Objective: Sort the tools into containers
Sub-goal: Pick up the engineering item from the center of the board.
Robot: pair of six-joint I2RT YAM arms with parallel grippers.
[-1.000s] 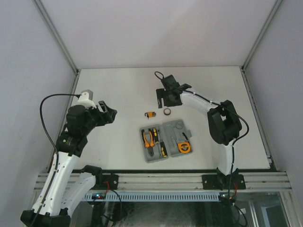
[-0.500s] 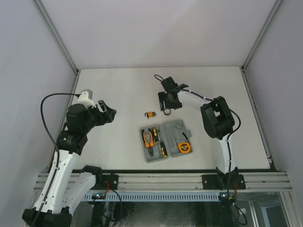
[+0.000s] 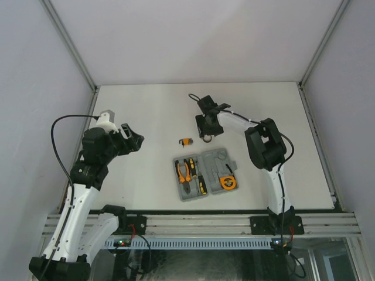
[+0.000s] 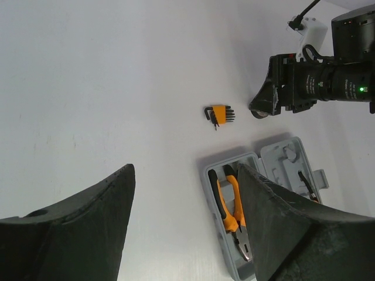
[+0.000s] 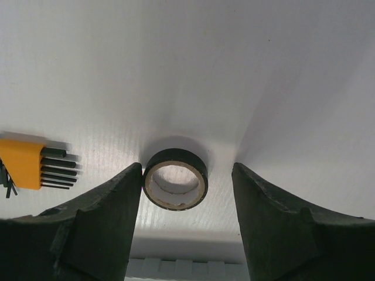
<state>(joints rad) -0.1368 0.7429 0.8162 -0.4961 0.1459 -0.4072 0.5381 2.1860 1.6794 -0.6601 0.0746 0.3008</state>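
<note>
ring [image 5: 176,158] right of hex keys [image 5: 23,164], behind case [image 3: 218,157]

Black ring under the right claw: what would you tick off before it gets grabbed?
1. Black ring between the right gripper's fingers: ok, it lies flat on the table between open jaws.
2. Ring centred: not ok, it sits close to one finger, with a gap on the other side.
3. Hex key set clear of the fingers: ok, it lies off to the side.
4. Fingers low enough to grip: cannot tell.
5. Free recess in the grey case: ok, a round one in its right half looks empty.
6. Left gripper out of the way: ok, open, empty, well apart.
</note>
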